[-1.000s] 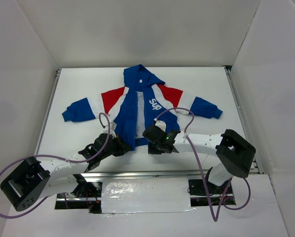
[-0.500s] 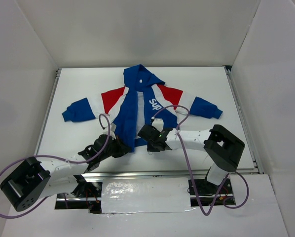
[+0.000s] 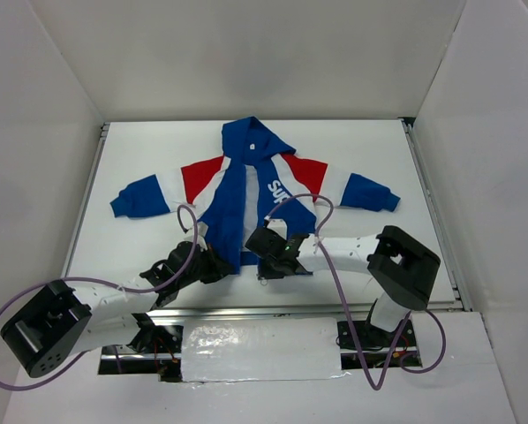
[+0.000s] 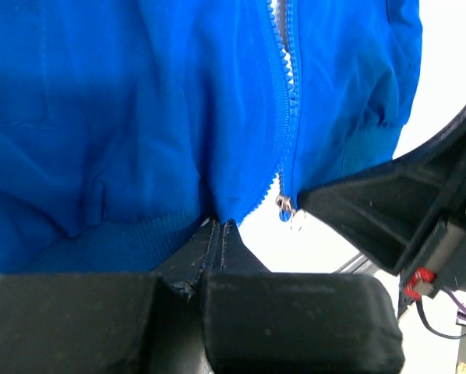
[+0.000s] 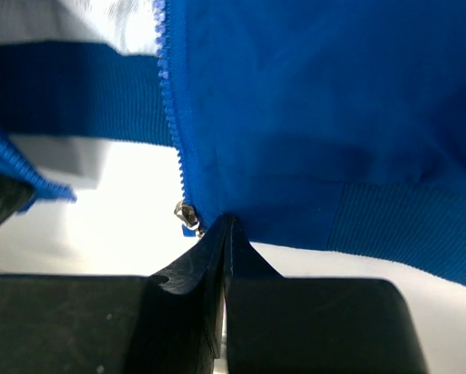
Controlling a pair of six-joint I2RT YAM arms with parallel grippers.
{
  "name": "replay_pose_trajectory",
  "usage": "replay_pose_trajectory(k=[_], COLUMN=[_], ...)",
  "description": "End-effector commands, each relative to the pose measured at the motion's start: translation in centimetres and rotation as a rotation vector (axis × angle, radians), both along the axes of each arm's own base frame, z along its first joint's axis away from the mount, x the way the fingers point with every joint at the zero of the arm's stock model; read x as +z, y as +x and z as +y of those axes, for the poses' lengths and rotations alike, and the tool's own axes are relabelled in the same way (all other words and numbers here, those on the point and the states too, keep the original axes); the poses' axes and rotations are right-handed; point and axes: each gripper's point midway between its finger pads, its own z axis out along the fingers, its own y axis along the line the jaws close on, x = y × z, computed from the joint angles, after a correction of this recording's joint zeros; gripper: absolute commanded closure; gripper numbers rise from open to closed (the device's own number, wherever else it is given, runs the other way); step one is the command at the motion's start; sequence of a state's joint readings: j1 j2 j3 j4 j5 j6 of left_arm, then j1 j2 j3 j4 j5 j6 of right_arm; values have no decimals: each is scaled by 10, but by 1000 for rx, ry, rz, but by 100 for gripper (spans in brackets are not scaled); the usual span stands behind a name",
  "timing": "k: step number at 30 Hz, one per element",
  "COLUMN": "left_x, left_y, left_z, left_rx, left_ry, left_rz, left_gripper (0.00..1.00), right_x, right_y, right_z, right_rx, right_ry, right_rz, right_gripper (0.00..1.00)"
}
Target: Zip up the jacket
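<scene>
The jacket (image 3: 246, 190) lies flat on the worktop (image 3: 361, 150), front open, hood away from the arms. Left claw (image 4: 218, 232) and right claw (image 5: 226, 227) each pinch its hem (image 5: 404, 226) beside the zipper (image 4: 284, 117). Likely light, limp, slippery: hold the ribbed hem taut

White table (image 3: 352, 159) carrying a hooded jacket (image 3: 246, 141) laid flat, sleeves spread, its hem at the fingertips of the left gripper (image 3: 226, 265) and right gripper (image 3: 253, 251).
</scene>
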State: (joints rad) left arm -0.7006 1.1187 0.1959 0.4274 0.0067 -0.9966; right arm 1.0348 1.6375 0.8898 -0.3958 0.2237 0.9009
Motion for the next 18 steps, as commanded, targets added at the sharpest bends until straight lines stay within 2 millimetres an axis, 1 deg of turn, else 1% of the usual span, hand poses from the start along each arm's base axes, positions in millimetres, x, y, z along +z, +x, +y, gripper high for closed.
replay_pose_trajectory(k=[1,6,12,13,15,17,18], left_x=[7,6,5,5,5,5,4], left_y=[5,5,5,5,5,4,4], left_z=[-5,-4,-3,-3,-4,-4,-3], left_rx=[-9,-7,-4,-4,-5,-7,-6], left_ry=[-24,-23,-21,-21,-22,-23,-21], left_rz=[-32,-29,-29,-29,-28,-25,-24], left_gripper=[100,100,100,100,100,100,100], right_x=[18,23,22,25,28,39,44], right_y=[-11,-21,-31,-33,-34,-38,-39], right_z=[16,28,40,48,52,62,61], right_rx=[72,117,173,193,215,266,270], right_ry=[68,104,151,186,211,275,294], right_rz=[10,30,51,53,51,41,31], right_gripper=[100,100,100,99,98,96,94])
